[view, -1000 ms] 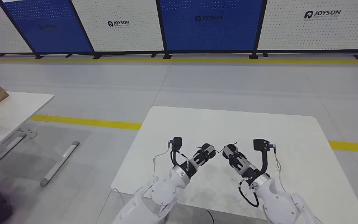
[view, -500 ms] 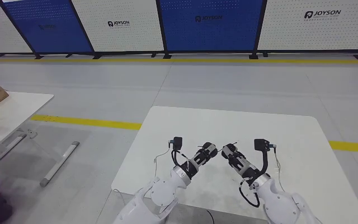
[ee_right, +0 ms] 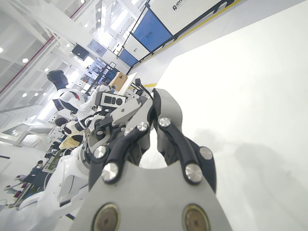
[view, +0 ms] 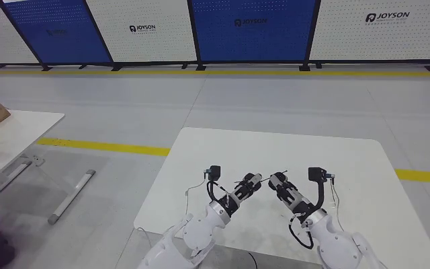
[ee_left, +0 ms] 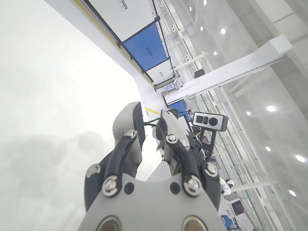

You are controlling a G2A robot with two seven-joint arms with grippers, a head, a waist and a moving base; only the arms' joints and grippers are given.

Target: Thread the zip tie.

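Over the white table (view: 302, 144), near its front edge, my two grippers face each other tip to tip. My right gripper (view: 276, 181) (ee_right: 151, 102) is shut on a thin black zip tie (ee_right: 144, 88), whose head and a short length stick out past the fingertips. My left gripper (view: 252, 179) (ee_left: 151, 118) is open. A strand of the zip tie (ee_left: 151, 122) crosses the gap between its pads, and a curl of it hangs just behind. In the left wrist view the right gripper sits directly behind the left one's far finger.
The table's bare top stretches away beyond and beside the grippers. A second white table (view: 27, 128) stands off to the left across the floor, with a yellow floor line (view: 101, 145) between. Blue and white panels (view: 255, 30) close off the back.
Both grippers have barely shifted, staying tip to tip. The right gripper keeps its hold on the zip tie.
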